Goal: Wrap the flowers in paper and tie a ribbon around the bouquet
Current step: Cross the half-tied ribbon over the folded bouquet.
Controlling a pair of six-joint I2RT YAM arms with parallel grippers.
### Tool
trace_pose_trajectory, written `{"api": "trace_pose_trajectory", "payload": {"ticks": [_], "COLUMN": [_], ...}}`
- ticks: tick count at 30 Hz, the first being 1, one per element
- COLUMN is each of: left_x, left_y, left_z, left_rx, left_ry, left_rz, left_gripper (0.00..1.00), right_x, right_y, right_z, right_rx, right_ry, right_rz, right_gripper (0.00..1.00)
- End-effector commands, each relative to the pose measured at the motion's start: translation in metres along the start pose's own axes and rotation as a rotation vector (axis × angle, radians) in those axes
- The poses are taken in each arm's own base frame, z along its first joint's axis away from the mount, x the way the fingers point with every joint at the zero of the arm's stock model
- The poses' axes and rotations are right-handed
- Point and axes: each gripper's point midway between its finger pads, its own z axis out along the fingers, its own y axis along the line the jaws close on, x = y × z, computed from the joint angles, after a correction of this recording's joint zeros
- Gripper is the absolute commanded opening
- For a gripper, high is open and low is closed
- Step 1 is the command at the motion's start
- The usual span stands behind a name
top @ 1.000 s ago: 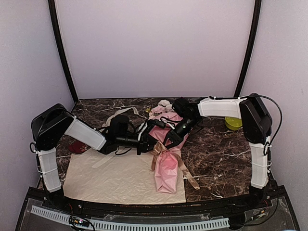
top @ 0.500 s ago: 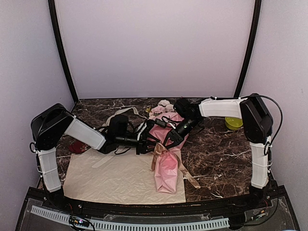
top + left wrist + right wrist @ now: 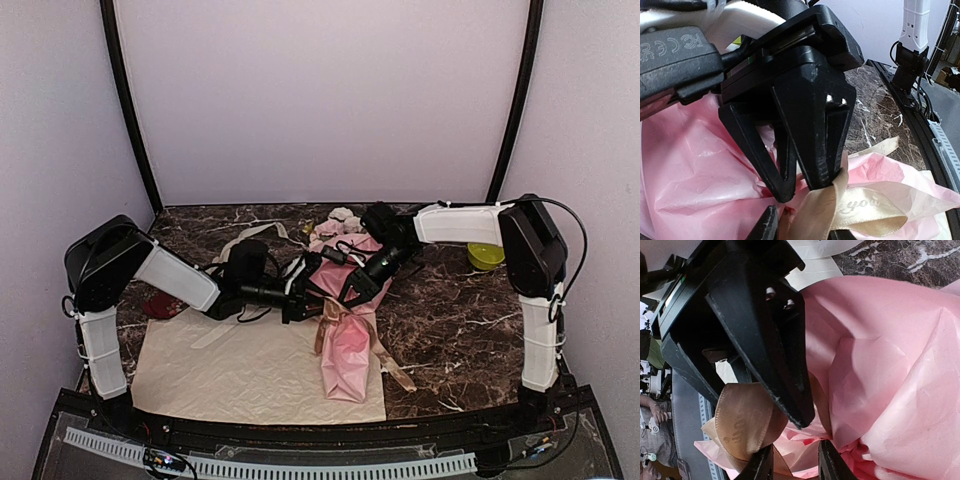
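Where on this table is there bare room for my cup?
Bare marble lies between the bouquet and the right arm; the cream sheet is free on its left half. Crowded: the middle, where the left arm and right arm meet over the bouquet.

Top view: my left hand (image 3: 300,300) and right hand (image 3: 352,290) meet over the bouquet (image 3: 345,350). The fingertips are too small and dark to read, so I can't tell the grip. The flowers (image 3: 342,214) are mostly behind my right arm (image 3: 455,225).

Left wrist view: my left fingers (image 3: 767,222) are cut by the bottom edge, one tip showing. The ribbon (image 3: 860,207) lettering is half folded away.

Right wrist view: my right fingers (image 3: 761,465) are cut off below too. The ribbon's ends are out of frame.
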Motion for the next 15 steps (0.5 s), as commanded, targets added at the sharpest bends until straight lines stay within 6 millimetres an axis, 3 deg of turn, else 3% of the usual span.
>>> {"api": "trace_pose_trajectory", "payload": {"ticks": [1, 15], "left_x": [0.01, 0.009], "left_y": [-0.008, -0.005], "left_z": [0.0, 0.0], "left_rx": [0.024, 0.018], "left_ry": [0.02, 0.006], "left_rz": [-0.012, -0.012], "left_gripper": [0.24, 0.15], "right_x": [-0.02, -0.025], "right_y": [0.009, 0.023], "right_z": [-0.014, -0.015], "right_rx": [0.014, -0.062], "right_ry": [-0.062, -0.083], "right_rz": [-0.06, -0.086], "right_gripper": [0.31, 0.33]}}
